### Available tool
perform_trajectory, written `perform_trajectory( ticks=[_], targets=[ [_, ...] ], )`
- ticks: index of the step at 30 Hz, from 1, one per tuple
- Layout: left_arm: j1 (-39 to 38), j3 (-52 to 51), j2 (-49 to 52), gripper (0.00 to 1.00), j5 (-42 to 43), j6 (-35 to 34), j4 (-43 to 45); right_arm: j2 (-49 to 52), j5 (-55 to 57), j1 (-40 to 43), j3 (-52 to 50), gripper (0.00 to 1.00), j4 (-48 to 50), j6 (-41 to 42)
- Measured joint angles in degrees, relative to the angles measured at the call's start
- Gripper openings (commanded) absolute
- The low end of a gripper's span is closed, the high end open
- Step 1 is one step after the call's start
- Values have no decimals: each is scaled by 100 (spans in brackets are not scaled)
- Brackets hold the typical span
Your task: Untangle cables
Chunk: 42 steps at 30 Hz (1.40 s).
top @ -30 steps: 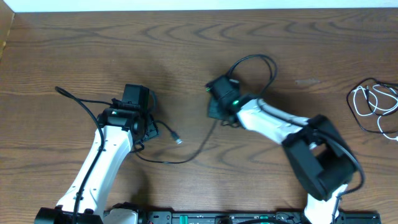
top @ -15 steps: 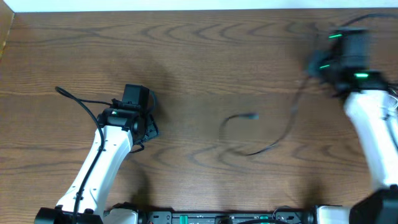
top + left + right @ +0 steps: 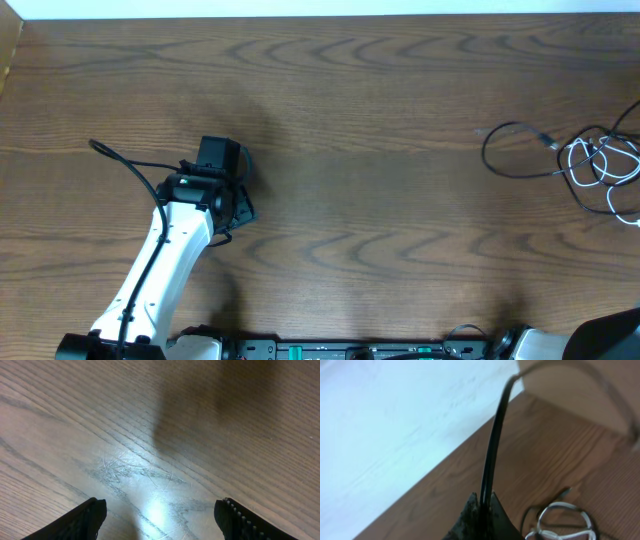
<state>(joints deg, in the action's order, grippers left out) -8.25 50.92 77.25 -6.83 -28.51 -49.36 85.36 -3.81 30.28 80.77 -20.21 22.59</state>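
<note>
While my right gripper (image 3: 484,504) clamps the black cable (image 3: 493,447), white cable (image 3: 563,519) coiled on the table (image 3: 555,455) below, my left gripper (image 3: 160,516) spread wide over wood, holding nothing.

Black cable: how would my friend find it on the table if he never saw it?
Look down at the wooden table and go to its right edge, far from the white robot arm. A tangle of white cable lies there. The black cable is the thin dark loop on that tangle's left, not the dark cord tangled with the white one.
</note>
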Motion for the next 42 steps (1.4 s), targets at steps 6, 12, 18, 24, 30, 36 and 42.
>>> perform_trajectory(
  ticks=[6, 12, 18, 24, 30, 36, 42],
  targets=[
    [0, 0, 0, 74, 0, 0, -26, 0, 553, 94, 7, 1, 162, -7],
    [0, 0, 0, 75, 0, 0, -35, 4, 748, 94, 13, 1, 9, -190],
    [0, 0, 0, 75, 52, 0, -37, 229, 439, 83, 83, 1, -1001, -942],
    [0, 0, 0, 74, 94, 0, -37, 896, 72, 15, 85, 1, -1746, -2218],
    [0, 0, 0, 74, 94, 0, -44, 1167, -26, -155, 85, 10, -1766, -2833],
    [0, 0, 0, 74, 94, 0, -63, 1163, 4, -262, 85, 73, -1788, -3069],
    [0, 0, 0, 74, 94, 0, -63, 1163, -503, -343, 87, 84, -2081, -3101]
  ],
)
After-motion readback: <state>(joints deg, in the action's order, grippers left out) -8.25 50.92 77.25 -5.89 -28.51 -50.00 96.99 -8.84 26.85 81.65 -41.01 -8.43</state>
